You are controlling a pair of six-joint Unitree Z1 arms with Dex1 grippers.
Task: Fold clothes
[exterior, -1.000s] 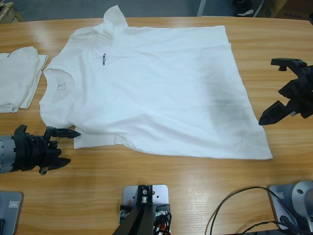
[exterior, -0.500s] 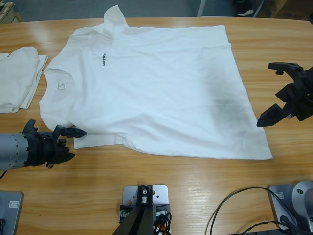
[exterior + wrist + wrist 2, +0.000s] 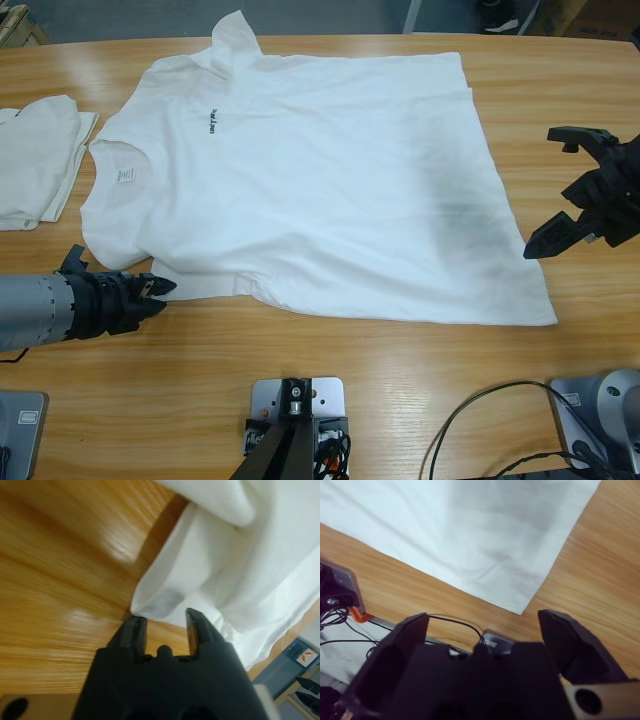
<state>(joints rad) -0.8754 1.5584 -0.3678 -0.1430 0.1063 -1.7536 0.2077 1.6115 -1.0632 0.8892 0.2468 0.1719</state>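
Since a second ago my left gripper has slid right and narrowed its jaws, going from wide apart beside the sleeve to a small gap at the sleeve's edge. My right gripper has barely shifted. Left wrist view: the jaws stand slightly apart with the sleeve corner just in front of the tips; I see no cloth pinched between them. Right gripper's jaws are spread wide, hovering over bare table just off the hem side of the white shirt, near its lower corner. That shirt lies flat across the table's middle, collar to the left, small black chest lettering facing up, hem to the right. A second white garment sits folded at the left edge, well apart from both grippers.
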